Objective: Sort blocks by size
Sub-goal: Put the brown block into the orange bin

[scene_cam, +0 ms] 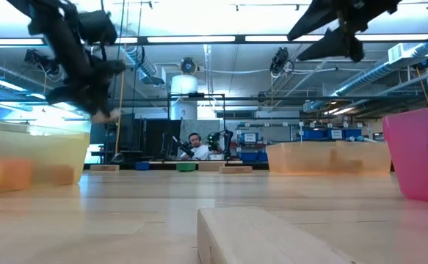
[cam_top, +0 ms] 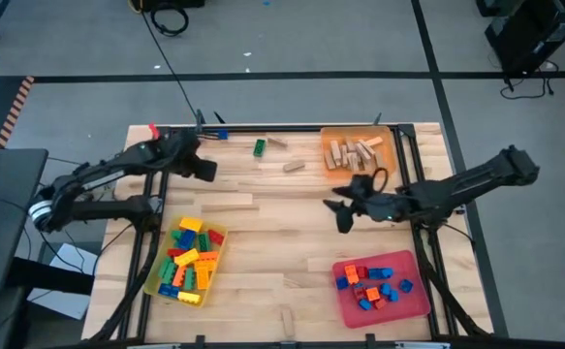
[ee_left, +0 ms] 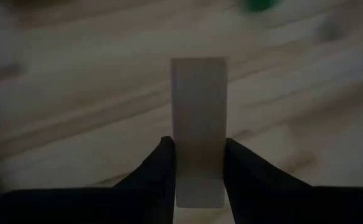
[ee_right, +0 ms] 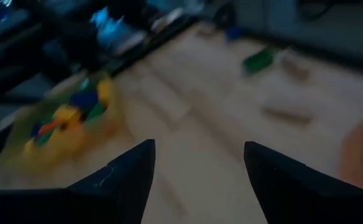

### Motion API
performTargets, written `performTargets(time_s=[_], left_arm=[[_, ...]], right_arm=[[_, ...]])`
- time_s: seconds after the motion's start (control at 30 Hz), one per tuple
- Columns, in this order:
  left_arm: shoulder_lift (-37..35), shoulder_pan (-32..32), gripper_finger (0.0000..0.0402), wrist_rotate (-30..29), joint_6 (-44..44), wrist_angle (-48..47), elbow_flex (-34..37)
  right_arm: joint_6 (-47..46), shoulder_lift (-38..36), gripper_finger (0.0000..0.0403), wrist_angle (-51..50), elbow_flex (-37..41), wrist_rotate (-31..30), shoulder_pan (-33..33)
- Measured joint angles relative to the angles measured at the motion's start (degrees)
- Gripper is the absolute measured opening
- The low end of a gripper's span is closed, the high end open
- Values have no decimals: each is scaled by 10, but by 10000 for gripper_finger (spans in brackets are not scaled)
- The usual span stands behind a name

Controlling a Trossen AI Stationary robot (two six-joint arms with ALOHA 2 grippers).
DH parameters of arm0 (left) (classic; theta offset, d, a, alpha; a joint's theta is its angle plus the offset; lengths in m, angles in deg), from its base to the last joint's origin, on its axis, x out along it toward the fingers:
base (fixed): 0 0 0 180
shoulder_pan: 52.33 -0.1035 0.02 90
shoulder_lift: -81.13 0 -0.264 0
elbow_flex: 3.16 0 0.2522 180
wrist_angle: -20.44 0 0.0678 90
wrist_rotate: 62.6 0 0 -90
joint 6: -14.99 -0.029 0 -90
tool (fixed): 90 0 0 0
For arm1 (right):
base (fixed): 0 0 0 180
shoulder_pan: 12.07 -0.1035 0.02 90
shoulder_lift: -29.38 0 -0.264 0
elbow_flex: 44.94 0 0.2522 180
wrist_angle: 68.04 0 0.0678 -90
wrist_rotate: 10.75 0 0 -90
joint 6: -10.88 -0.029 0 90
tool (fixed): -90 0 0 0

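Above table's far left | left tool clamped on tan wooden block | right tool agape, empty

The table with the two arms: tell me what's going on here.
The left gripper is shut on a plain tan wooden block, held above the wooden table near its far left corner. The right gripper hangs open and empty over the middle. The yellow tray holds large bright plastic bricks, the red tray small red and blue ones, the orange tray wooden pieces. A green brick and two wooden pieces lie loose.
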Motion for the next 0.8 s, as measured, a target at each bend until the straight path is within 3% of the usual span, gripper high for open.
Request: performTargets(time_s=[0.1, 0.3, 0.47, 0.6, 0.8], left_arm=[[-32, 50, 105, 9, 18, 61, 1], [-34, 150, 105, -11, -7, 225, 0], [14, 219, 105, -58, -92, 374, 0], [63, 262, 105, -84, -169, 465, 0], [143, 293, 105, -149, -271, 477, -58]], right_arm=[[7, -15, 260, -7, 0, -61, -23], [27, 5, 257, 53, 0, -74, -26], [30, 48, 259, 164, 0, -77, -6], [104, 63, 260, 190, -1, -72, 8], [136, 48, 253, 227, -6, -73, 36]])
